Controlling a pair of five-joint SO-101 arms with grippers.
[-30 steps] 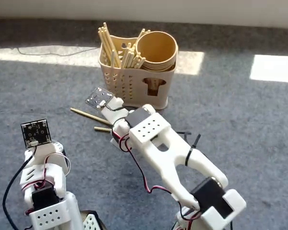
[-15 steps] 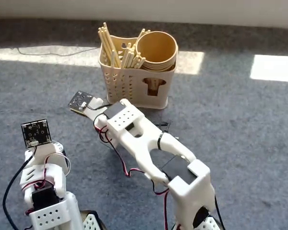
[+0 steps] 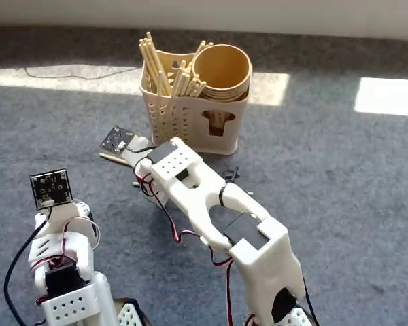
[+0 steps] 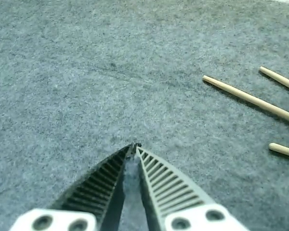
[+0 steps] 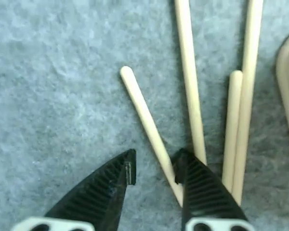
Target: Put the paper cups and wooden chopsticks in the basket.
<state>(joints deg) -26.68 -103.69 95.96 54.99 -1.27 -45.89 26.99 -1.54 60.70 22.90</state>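
Grey carpet (image 3: 340,176): rough, fuzzy cloth. Chopsticks (image 5: 149,127): pale, smooth bare wood. Basket (image 3: 183,122): beige perforated plastic. Cups (image 3: 222,68): matt tan paper. Arm shell (image 3: 204,193): smooth white plastic.

Surface: grey carpet (image 3: 340,176), with bright patches of sun (image 3: 387,96) on its far side.
Basket: the cream basket (image 3: 190,125) stands upright on the carpet, in the far middle.
Loose pieces: wooden chopsticks (image 5: 190,82) lie flat just before the basket, two of them close side by side.
Cable: a thin dark cable (image 3: 61,73) lies at the far left.
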